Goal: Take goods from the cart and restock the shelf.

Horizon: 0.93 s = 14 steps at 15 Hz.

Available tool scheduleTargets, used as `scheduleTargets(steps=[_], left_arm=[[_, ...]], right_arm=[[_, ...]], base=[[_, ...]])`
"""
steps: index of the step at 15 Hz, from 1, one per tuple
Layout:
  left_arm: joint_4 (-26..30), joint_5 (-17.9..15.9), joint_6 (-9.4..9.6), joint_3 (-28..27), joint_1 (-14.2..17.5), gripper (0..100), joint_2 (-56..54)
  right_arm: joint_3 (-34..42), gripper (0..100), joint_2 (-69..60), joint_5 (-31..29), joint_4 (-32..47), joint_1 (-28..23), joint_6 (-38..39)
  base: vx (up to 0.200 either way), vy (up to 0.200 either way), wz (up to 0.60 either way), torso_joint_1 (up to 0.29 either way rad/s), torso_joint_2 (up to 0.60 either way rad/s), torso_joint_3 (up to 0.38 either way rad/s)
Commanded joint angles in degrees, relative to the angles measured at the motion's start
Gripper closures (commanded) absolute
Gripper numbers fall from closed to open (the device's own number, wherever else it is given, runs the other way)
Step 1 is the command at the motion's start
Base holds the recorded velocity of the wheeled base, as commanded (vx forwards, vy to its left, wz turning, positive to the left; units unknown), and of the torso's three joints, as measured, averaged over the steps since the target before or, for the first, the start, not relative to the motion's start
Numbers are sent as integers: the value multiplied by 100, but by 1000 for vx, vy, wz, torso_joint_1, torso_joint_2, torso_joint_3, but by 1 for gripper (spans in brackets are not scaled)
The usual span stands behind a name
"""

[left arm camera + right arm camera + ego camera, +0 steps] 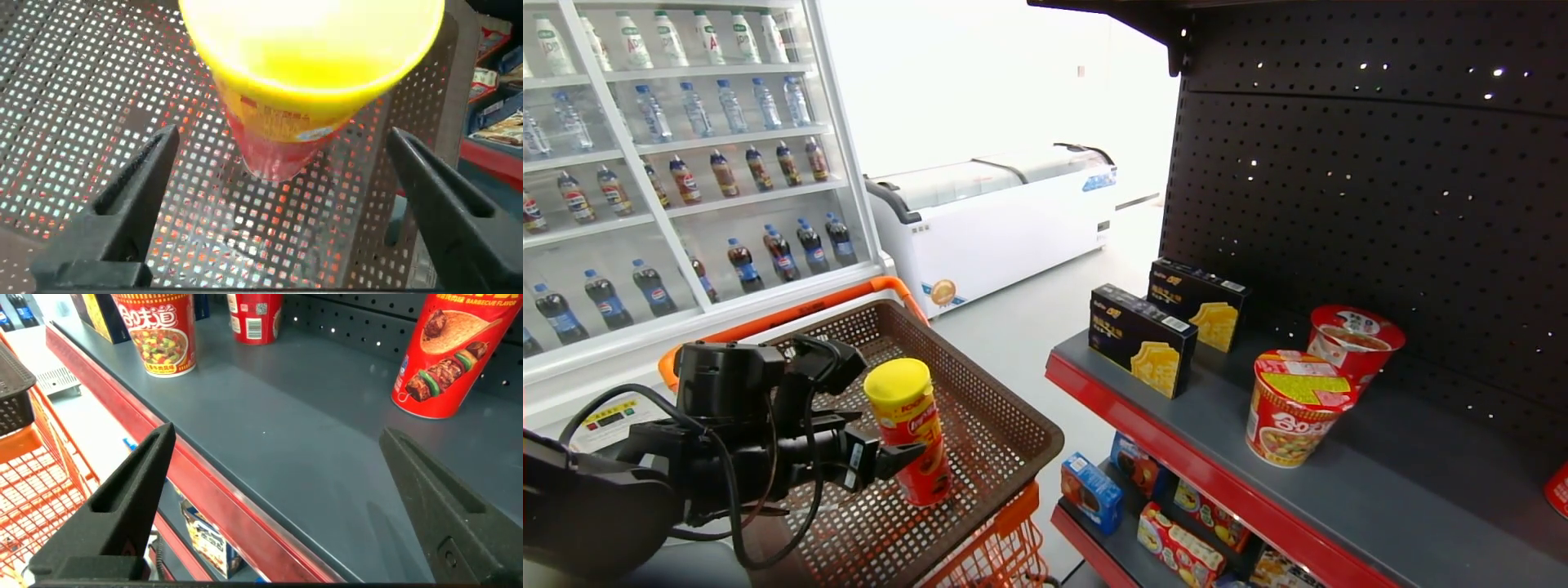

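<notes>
The head view is brightly lit. The pale opening (980, 73) at 12 o'clock is washed out to plain white, pinpricks of light glint through the pegboard (1380, 188) at 2 o'clock, and straight lines bow toward the edges. In the left wrist view, glare flattens the yellow lid (310, 41) at 12 o'clock and bright squares shine through the cart mesh (82, 122). In the right wrist view the shelf (310, 433) is evenly lit, with only soft, faint shadows.

I've got a wide bare stretch of shelf (310, 433) between the noodle cups (1294, 408) and the red can (445, 355). Two noodle cups (1143, 339) block its left end. In the cart basket (1005, 400), mesh walls ring the yellow-lidded can (907, 433); above it is open.
</notes>
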Motion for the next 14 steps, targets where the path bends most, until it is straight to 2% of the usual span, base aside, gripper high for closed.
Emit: scheduleTargets(steps=[1,3,5,7,10,11,13,14], left_arm=[[-174,3,4,12,-76,0,108],[-754,11,-49,364,-94,0,91],[-1703,11,-66,935,-94,0,161],[-2486,20,-163,1296,-76,0,346],[-2828,20,-180,1436,-50,0,513],[-3039,20,-242,1507,-50,0,618],[-3523,11,-497,1524,-76,0,935],[-3619,11,-514,1498,-85,0,1014]], right_arm=[[1,0,7,1,2,-2,0],[1,0,7,1,2,-2,0],[1,0,7,1,2,-2,0],[1,0,7,1,2,-2,0],[1,0,7,1,2,-2,0],[1,0,7,1,-7,-2,0],[1,0,7,1,-7,-2,0],[1,0,7,1,2,-2,0]], base=[[0,0,0,0,0,0],[0,0,0,0,0,0],[0,0,0,0,0,0],[0,0,0,0,0,0],[0,0,0,0,0,0],[0,0,0,0,0,0],[0,0,0,0,0,0],[0,0,0,0,0,0]])
